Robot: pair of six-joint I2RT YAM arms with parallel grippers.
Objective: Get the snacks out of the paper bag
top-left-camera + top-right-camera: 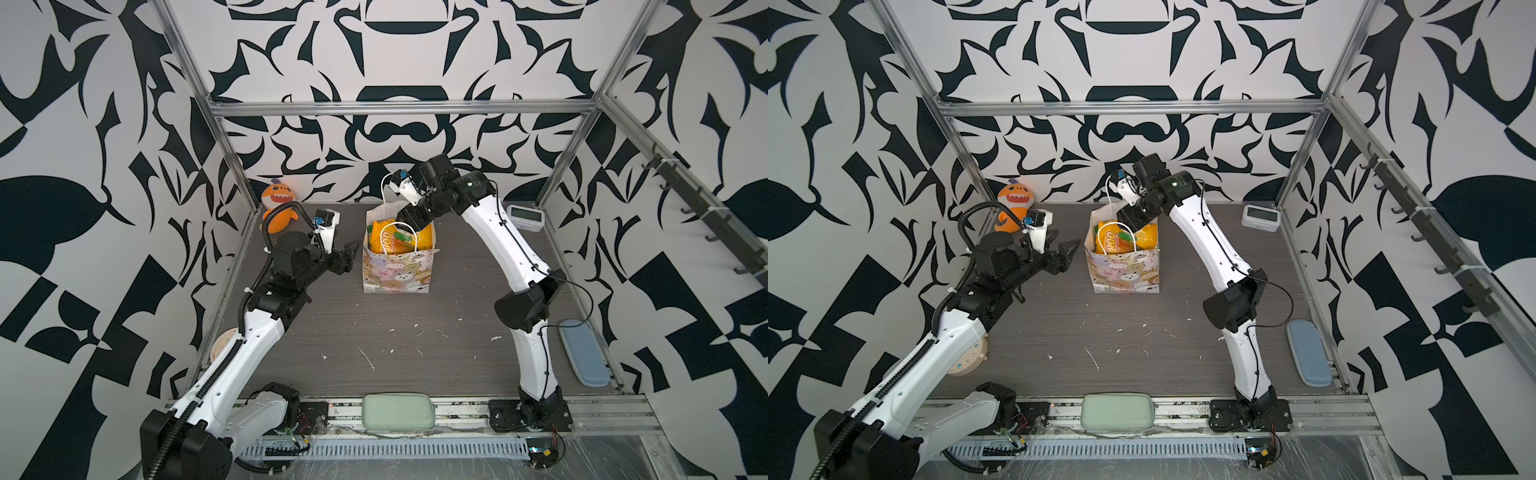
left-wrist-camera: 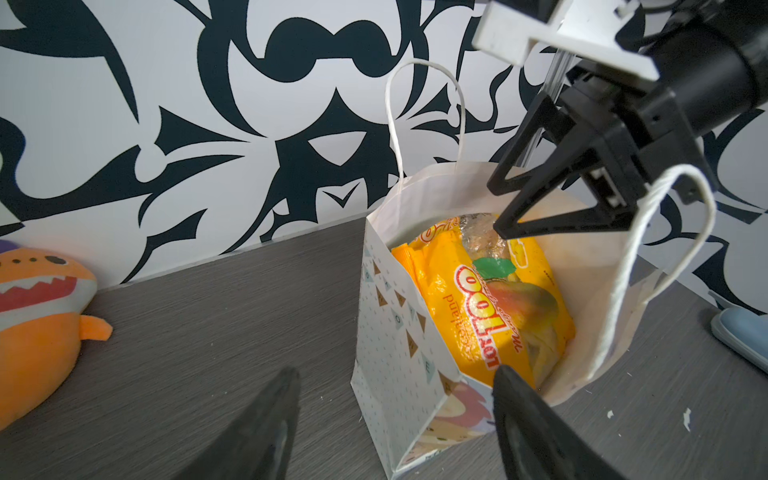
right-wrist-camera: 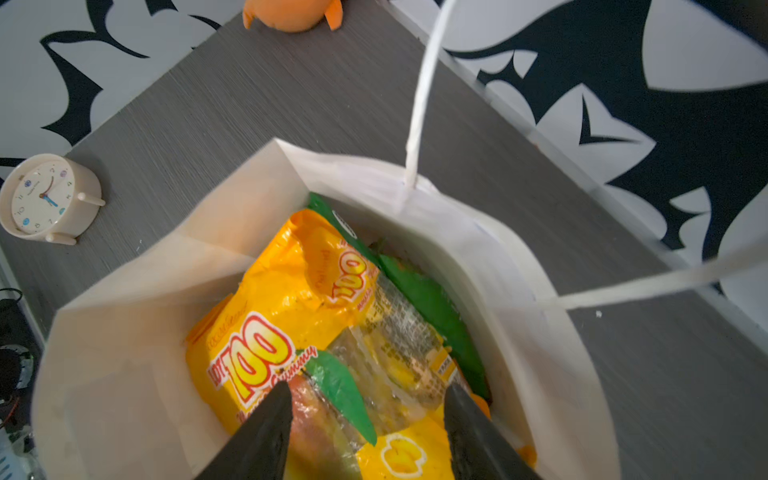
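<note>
With right tool [image 3: 370,390] hanging released at the paper bag [image 3: 124,332] mouth and left tool [image 2: 397,370] released beside it, you're aiming to straddle the top yellow snack [image 3: 266,316], avoiding handles [image 3: 419,104].

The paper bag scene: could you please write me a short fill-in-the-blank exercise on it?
1. The snacks lie ____ the paper bag.
2. The right gripper hangs over the bag's mouth with its jaws ____.
3. The left gripper sits beside the bag, open and holding ____.
4. The plush shark by the back wall is coloured ____.

Missing words: inside; open; nothing; orange.
</note>
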